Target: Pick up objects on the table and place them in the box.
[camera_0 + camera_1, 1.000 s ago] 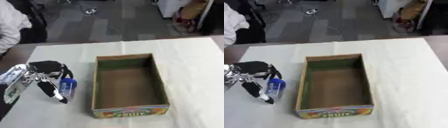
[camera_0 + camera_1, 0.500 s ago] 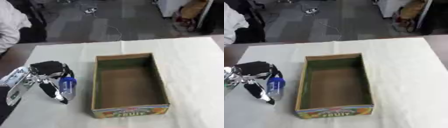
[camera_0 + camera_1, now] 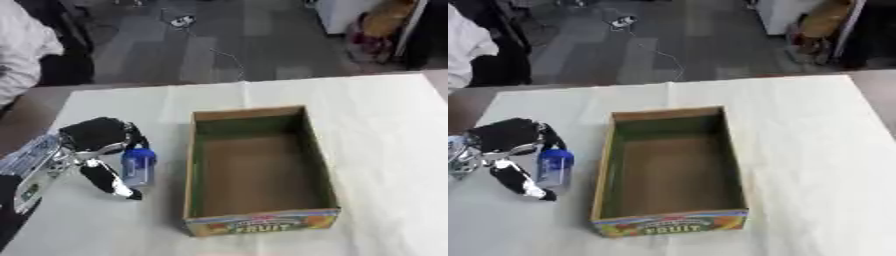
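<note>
A small clear bottle with a blue cap (image 3: 137, 165) sits left of the cardboard box (image 3: 194, 170), which has a fruit print on its front wall and an empty inside. My left hand (image 3: 94, 137) comes in from the left edge and is around the bottle: curled fingers lie behind its top and the thumb (image 3: 108, 180) reaches down on its near left side. I cannot tell whether the bottle is lifted off the cloth. My right hand shows in neither view.
A white cloth covers the table (image 3: 385, 150). A person in a white top (image 3: 22, 55) sits at the far left corner, apart from the objects. Grey floor with cables lies beyond the far edge.
My left hand and the bottle have shifted slightly up and right, toward the box. The box has not moved.
</note>
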Controlling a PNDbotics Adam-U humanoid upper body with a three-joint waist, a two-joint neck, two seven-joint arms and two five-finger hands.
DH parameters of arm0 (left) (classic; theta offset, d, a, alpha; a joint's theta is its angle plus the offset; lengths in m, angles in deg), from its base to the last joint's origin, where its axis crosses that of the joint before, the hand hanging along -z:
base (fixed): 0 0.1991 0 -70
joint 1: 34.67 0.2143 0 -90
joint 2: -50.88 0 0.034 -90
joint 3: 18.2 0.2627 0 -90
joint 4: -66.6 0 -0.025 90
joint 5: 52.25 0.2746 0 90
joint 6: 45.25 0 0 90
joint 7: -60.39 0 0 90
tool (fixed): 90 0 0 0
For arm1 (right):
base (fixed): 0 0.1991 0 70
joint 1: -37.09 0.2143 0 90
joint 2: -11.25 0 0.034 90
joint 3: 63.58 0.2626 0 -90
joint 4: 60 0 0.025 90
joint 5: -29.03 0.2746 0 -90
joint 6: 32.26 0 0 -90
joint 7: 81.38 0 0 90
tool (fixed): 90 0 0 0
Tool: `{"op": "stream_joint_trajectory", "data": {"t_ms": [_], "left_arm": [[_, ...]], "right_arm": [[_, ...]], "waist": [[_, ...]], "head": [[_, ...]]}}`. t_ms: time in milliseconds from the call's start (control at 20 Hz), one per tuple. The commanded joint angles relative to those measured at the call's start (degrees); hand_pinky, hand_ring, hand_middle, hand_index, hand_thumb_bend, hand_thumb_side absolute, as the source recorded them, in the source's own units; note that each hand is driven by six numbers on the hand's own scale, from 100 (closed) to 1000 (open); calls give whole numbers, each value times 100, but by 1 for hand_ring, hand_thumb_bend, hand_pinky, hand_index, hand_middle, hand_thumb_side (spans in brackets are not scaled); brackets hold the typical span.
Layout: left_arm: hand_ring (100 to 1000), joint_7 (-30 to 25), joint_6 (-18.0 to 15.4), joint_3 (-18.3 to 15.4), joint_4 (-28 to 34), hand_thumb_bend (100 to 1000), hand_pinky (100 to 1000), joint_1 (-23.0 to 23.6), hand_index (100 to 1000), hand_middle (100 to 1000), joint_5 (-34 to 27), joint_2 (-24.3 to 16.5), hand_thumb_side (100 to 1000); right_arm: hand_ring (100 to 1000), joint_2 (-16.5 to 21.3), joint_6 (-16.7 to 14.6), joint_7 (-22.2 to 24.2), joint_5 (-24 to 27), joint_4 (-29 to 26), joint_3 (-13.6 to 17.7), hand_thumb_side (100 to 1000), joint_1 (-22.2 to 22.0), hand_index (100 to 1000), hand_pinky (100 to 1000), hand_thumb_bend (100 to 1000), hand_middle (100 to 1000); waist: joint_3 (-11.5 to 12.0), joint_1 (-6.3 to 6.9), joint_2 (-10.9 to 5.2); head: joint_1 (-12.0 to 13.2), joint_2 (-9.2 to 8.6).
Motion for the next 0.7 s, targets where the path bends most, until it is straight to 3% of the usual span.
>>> {"op": "stream_joint_trajectory", "data": {"t_ms": [50,700], "left_arm": [[145,381,-106,-54,147,456,100,-54,444,232,124,-198,556],[114,1318,-388,-39,490,452,100,-215,378,137,475,-401,563]], "right_arm": [[307,50,-373,371,-1,-57,28,1000,59,513,261,100,411],[307,98,-397,361,-41,-57,33,1000,-10,513,261,100,411]], "waist": [[17,-15,-97],[99,-1,-146]], "head": [[51,-27],[10,20]]}}
